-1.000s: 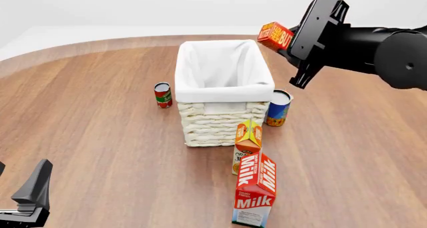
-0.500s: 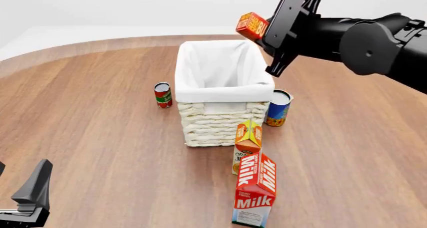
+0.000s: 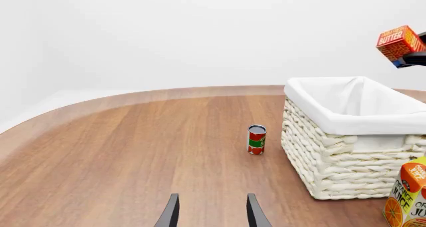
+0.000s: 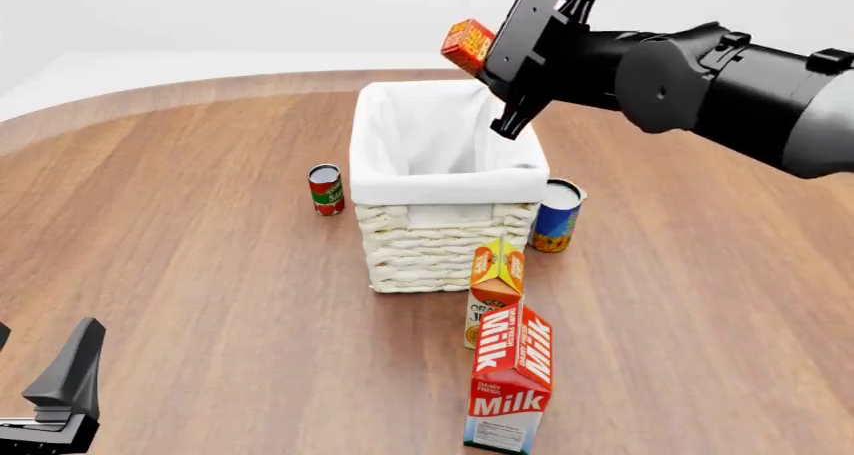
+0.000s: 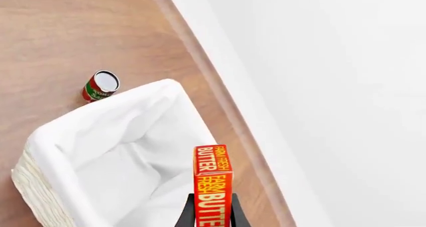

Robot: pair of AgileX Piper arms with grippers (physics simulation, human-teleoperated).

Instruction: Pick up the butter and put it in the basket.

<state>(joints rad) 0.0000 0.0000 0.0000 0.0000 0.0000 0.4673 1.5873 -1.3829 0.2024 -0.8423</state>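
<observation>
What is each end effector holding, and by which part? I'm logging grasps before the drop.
The right end effector grips the butter by one end, fingers on its broad faces. The left end effector holds nothing.

The right arm reaches in high from the right, its claw (image 4: 483, 47) clamped, 2 fingers (image 5: 189, 214) pinched close. The left claw (image 3: 211, 213) sits low, fingers parted.

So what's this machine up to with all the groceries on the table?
The right gripper holds a small red-and-orange butter box in the air, above the far edge of the big cream wicker basket with the white cloth liner. The box is not yet inside. The left gripper rests open and empty near the table's near edge. A milk carton, a juice carton and two cans stand untouched.
</observation>
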